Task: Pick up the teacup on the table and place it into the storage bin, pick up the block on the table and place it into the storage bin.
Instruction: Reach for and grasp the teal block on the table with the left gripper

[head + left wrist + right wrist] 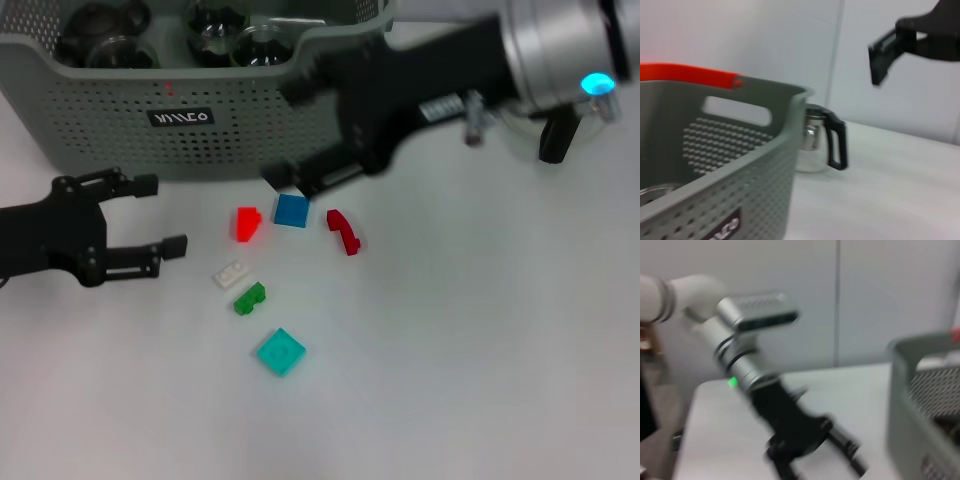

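Observation:
The grey-green storage bin [120, 110] stands at the back left, with dark glassware [110, 40] inside; I cannot pick out a teacup, and none shows on the table. Several small blocks lie in front of the bin: red [246, 223], blue [291, 210], dark red [343, 231], white [229, 273], green [250, 298] and teal [281, 352]. My right gripper [297, 179] reaches in from the right, open and empty, high above the table at the bin's front. My left gripper [160, 215] is open and empty, low at the left beside the bin.
A clear glass pitcher with a black handle [825, 145] stands behind the bin's [740, 165] corner. An orange bar [690, 74] shows past the bin's rim. The right wrist view shows the left arm [755, 375] and the bin's wall [920, 390].

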Motion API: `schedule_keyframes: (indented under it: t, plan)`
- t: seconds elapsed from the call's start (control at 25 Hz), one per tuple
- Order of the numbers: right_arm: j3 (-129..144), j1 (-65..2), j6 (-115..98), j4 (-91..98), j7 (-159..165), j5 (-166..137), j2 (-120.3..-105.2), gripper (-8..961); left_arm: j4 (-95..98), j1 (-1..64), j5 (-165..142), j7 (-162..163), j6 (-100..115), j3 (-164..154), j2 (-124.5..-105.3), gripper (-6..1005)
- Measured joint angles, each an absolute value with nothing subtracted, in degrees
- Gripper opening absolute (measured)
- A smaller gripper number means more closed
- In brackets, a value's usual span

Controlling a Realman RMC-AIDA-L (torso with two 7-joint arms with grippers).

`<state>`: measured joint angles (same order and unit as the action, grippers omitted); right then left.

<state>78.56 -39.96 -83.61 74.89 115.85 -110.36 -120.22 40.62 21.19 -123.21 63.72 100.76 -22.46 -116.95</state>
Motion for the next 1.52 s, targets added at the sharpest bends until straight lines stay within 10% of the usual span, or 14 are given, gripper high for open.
schedule_keyframes:
  t: [1.52]
  plan:
    - [64.71, -40.96, -87.34, 49.8, 102.21, -119.65, -120.19, 938, 71.06, 33.55, -144.01, 81.99, 102.59, -74.25, -124.29, 846]
